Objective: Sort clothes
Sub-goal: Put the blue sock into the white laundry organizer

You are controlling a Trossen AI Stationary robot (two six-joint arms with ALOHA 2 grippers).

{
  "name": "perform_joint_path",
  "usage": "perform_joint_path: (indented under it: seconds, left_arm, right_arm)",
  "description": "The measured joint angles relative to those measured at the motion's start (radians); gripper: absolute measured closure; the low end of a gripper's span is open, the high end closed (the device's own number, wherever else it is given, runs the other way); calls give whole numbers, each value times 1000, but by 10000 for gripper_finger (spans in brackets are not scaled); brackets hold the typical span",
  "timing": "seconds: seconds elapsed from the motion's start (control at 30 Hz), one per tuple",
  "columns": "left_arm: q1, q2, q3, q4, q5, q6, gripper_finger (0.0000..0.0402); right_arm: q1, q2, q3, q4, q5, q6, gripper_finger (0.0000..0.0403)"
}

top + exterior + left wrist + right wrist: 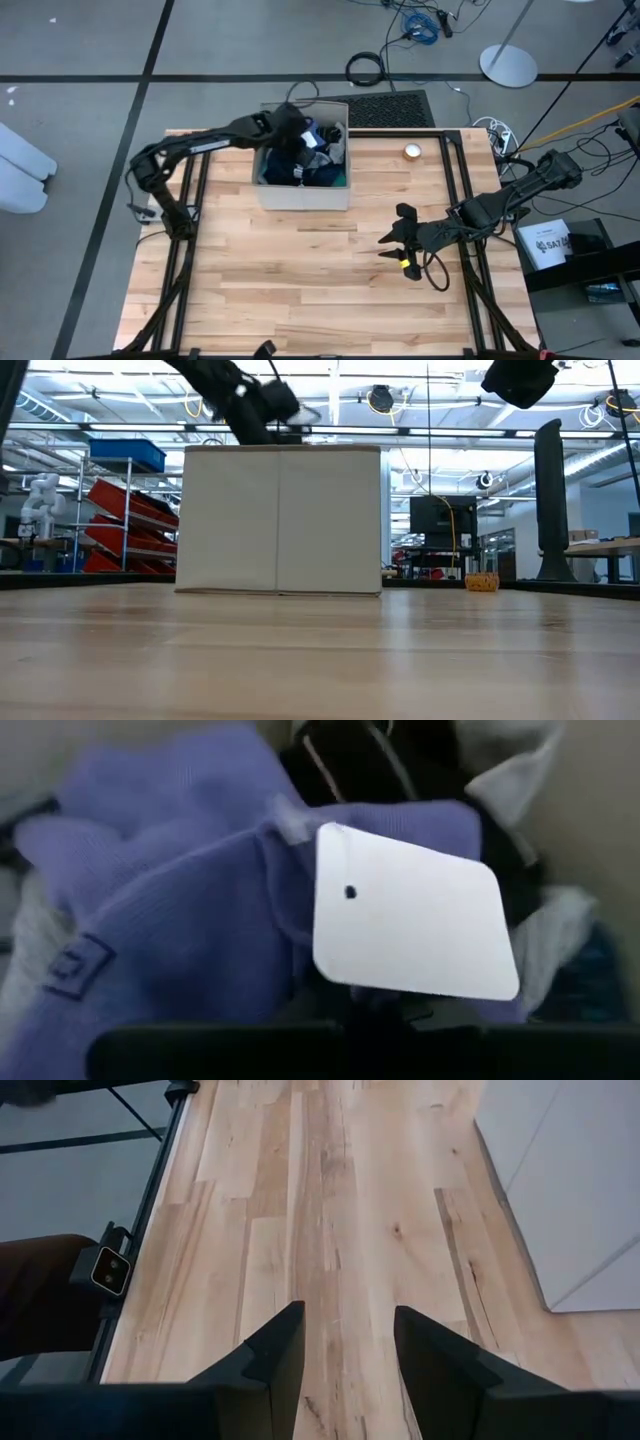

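Note:
A beige box (300, 192) stands at the table's far middle and shows as a pale wall in the low view (280, 520). Dark, navy and grey clothes (322, 170) lie piled inside it. My left gripper (303, 135) reaches over the box's far part, pointing down into it. In the left wrist view a blue garment (180, 940) with a white tag (410, 915) fills the picture and covers the fingers. My right gripper (392, 240) hangs open over bare wood right of the box, with nothing between its fingers (345, 1345). My left gripper is shut with the blue garment (300, 1005) bunched right at its fingers, above the clothes in the box. The cloth and its tag hide the place of contact, so which part it holds and how many layers cannot be told.
A small round orange thing (412, 152) sits on the table right of the box, also in the low view (482, 582). Black frame rails (458, 180) run along both table sides. Bare wood (300, 290) stretches from the box to the near edge.

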State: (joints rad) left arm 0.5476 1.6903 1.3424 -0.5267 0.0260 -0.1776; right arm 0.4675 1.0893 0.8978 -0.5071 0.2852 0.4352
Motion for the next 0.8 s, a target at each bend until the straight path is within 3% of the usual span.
perform_joint_path:
  seconds: [0.17, 0.37, 0.8]
  left_arm:
    - [2, 78, 3, -11, -8, 0, 360]
    - [-9, 71, 2, -11, -31, 26, 327]
    - [-14, -114, -2, -22, -31, -75, 219]
  right_arm:
    - [0, 0, 0, 0, -1, 23, 260]
    - [1, 0, 0, -1, -3, 32, 260]
    - [25, 0, 0, -17, 1, 44, 260]
